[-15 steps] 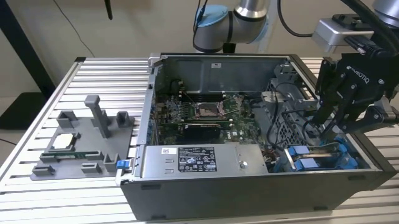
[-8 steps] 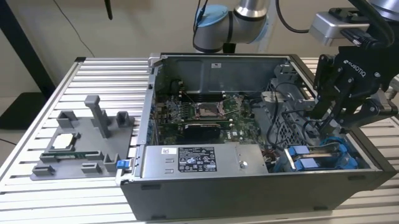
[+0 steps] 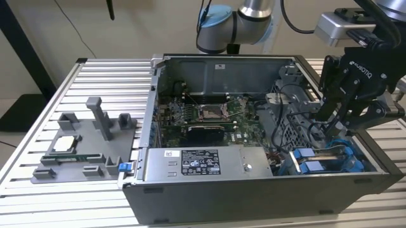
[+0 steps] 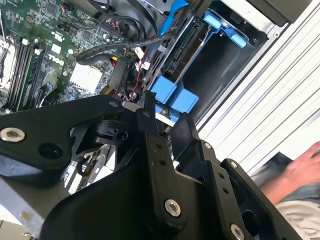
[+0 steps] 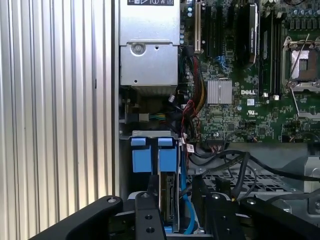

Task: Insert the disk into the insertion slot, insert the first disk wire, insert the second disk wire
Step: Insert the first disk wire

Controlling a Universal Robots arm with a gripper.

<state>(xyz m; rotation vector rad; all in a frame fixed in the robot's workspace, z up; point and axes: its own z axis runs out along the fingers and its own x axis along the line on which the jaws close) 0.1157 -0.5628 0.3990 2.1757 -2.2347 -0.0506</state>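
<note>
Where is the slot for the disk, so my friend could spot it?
Find the open grey metal computer case on the slatted table. Inside, beside the grey power-supply box with a white label, on the exterior view's right, sits the grey insertion slot under the black gripper. Only it has bright blue plastic tabs.
</note>
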